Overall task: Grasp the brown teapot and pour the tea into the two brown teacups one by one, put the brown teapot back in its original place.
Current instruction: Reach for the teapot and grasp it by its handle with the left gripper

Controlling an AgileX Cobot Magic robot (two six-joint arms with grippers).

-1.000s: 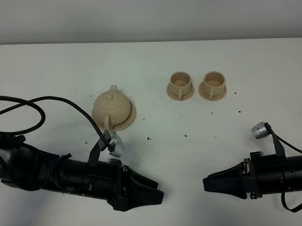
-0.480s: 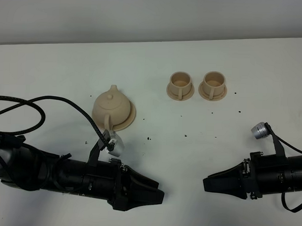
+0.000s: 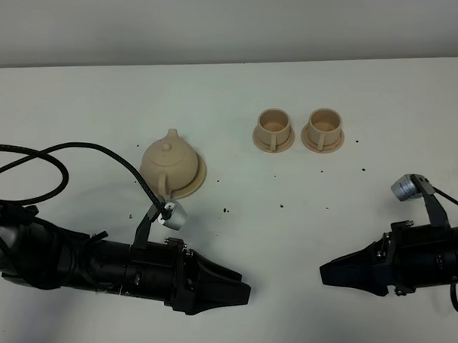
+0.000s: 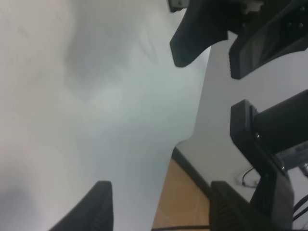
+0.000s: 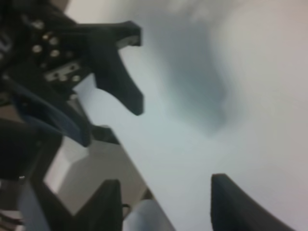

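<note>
Near the front edge of the desk (image 3: 81, 98), your right gripper (image 3: 323, 272) has drawn back slightly while the left gripper (image 3: 245, 294) has hardly moved, both spread and empty, so the brown teapot (image 3: 169, 160) sits ungrasped on its saucer (image 3: 199, 178), well apart from either.

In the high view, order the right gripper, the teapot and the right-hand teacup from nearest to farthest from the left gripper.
1. right gripper, opposite, front right.
2. brown teapot, behind, on the left.
3. right-hand teacup, far back right.
</note>
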